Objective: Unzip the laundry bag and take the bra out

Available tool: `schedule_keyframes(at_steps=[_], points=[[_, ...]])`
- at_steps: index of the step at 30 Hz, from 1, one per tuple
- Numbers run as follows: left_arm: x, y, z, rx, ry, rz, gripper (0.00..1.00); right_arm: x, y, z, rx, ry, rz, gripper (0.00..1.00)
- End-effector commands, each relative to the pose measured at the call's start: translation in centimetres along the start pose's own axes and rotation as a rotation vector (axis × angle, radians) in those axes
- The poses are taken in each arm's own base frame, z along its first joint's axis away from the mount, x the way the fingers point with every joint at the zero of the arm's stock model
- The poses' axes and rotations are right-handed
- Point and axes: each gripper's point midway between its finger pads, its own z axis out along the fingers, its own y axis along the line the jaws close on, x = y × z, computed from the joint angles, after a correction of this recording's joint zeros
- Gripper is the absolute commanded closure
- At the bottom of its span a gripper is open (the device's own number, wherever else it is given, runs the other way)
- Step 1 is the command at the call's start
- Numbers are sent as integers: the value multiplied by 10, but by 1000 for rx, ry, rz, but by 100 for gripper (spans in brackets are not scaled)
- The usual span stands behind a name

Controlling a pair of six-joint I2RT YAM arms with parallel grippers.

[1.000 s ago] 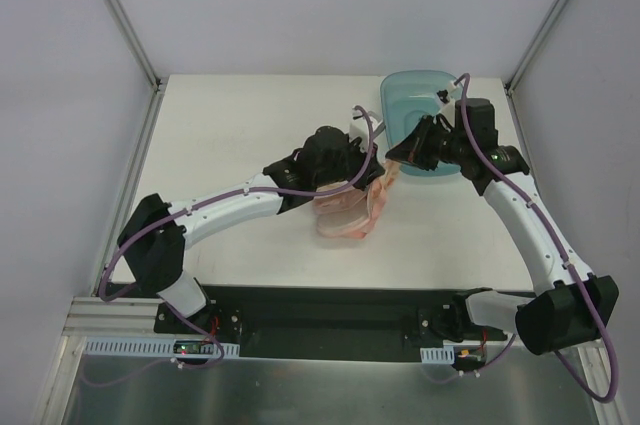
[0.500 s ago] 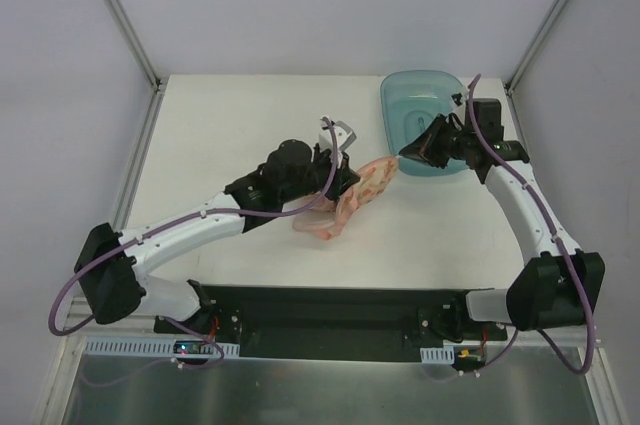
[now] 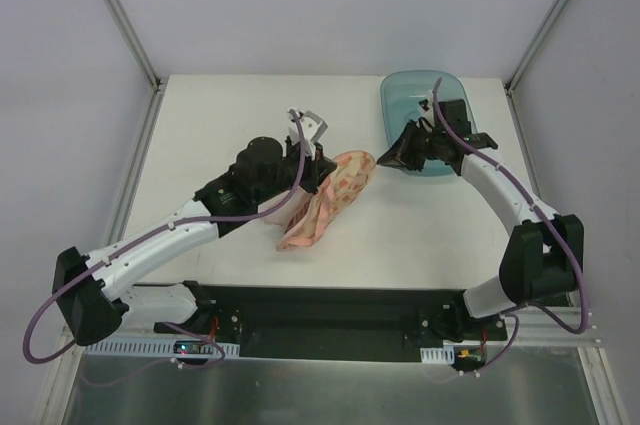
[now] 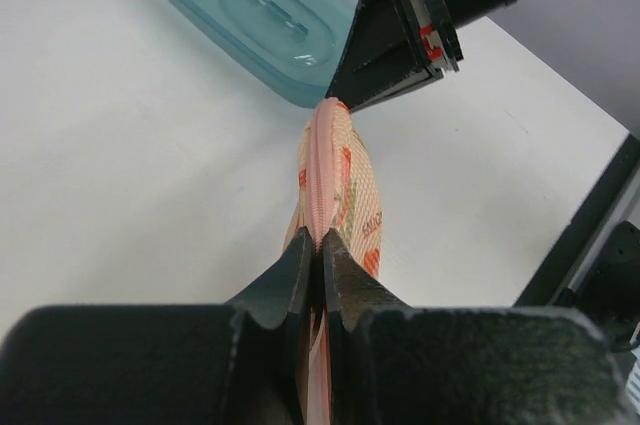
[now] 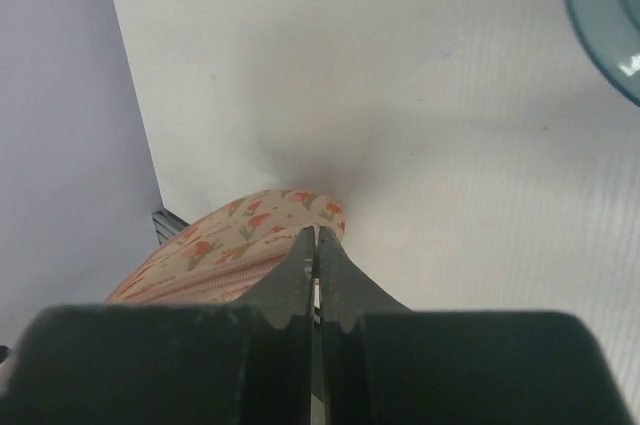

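**Mia:** Where is the peach-orange mesh laundry bag with little red prints (image 3: 330, 200)?

**Tom:** It is stretched between the two claws over the white table (image 3: 220, 115), just beside the see-through teal plastic basin (image 3: 415, 95).

**Mia:** What are the claws doing?

**Tom:** The left claw (image 4: 321, 245) is pinched tight on the pink zip edge. The right claw (image 5: 316, 245) is pinched tight on the bag's far tip, by the basin.

**Mia:** Which way does the bag lie?

**Tom:** Its long side runs from one claw to the other, and the zip runs along it. I think the right claw should pull along that line while the left one holds.

**Mia:** And the bra?

**Tom:** I can't see it. I guess it's inside.
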Motion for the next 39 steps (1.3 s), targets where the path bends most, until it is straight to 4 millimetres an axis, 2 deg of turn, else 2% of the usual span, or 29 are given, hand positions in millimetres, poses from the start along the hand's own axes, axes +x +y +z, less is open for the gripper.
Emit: schedule_keyframes(at_steps=[1, 2, 3, 4, 5, 6, 7, 8, 10, 11, 13, 14, 15, 17, 19, 20, 21, 22, 24, 27, 29, 32, 34, 37, 39], points=[[-56, 24, -32, -119, -170, 18, 100, -4, 31, 13, -12, 11, -120, 97], [-62, 35, -39, -181, -187, 21, 100, -16, 47, 16, -29, 4, -173, 80], [-63, 41, -42, -214, -183, 23, 100, -7, 50, 20, -6, 51, -187, 66], [-56, 52, -46, -261, -142, 28, 100, -15, 57, 20, 12, 35, -213, 51], [-61, 63, -50, -327, -140, 27, 100, -27, 69, 21, 12, 18, -239, 25], [-60, 70, -52, -358, -120, 25, 100, -27, 73, 20, 33, 23, -247, 15], [-57, 77, -53, -392, -95, 8, 100, -36, 71, 19, 64, -8, -251, 9], [-62, 82, -49, -414, -93, 2, 100, -41, 76, 18, 68, -24, -254, 3], [-63, 94, -43, -482, -83, -8, 100, -45, 72, 16, 99, -52, -243, 2], [-57, 104, -28, -505, -50, -13, 100, -46, 72, 16, 96, -69, -241, 1], [-47, 107, -5, -473, -8, -52, 100, -35, 61, 13, 120, -81, -237, 1], [-39, 118, 16, -462, 29, -74, 100, -32, 56, 12, 136, -87, -241, 1], [-33, 114, 30, -409, 55, -93, 100, -21, 43, 12, 168, -73, -238, 1], [-19, 123, 59, -393, 107, -119, 100, -16, 36, -2, 188, -104, -252, 1], [-12, 132, 75, -374, 131, -148, 100, -3, 27, -12, 194, -100, -260, 1], [-3, 138, 90, -373, 154, -165, 100, 2, 23, -15, 203, -94, -265, 1], [0, 148, 96, -374, 158, -200, 94, 5, 21, -18, 206, -95, -265, 1], [11, 154, 111, -356, 189, -221, 80, 9, 16, -23, 217, -103, -271, 1], [17, 163, 119, -348, 207, -241, 52, 13, 10, -28, 236, -98, -280, 1], [10, 165, 110, -352, 203, -218, 32, 20, 2, -35, 258, -101, -284, 2], [3, 160, 93, -354, 189, -173, 25, 22, -2, -40, 267, -114, -285, 3], [16, 155, 66, -372, 221, -56, 13, 22, -8, -45, 294, -133, -293, 2], [37, 152, 47, -353, 267, -1, 10, 20, -13, -49, 321, -151, -301, 2], [62, 139, 29, -301, 327, 109, 10, 21, -17, -49, 336, -148, -302, 2], [71, 116, 29, -206, 356, 116, 11, 22, -18, -48, 335, -145, -298, 2]])
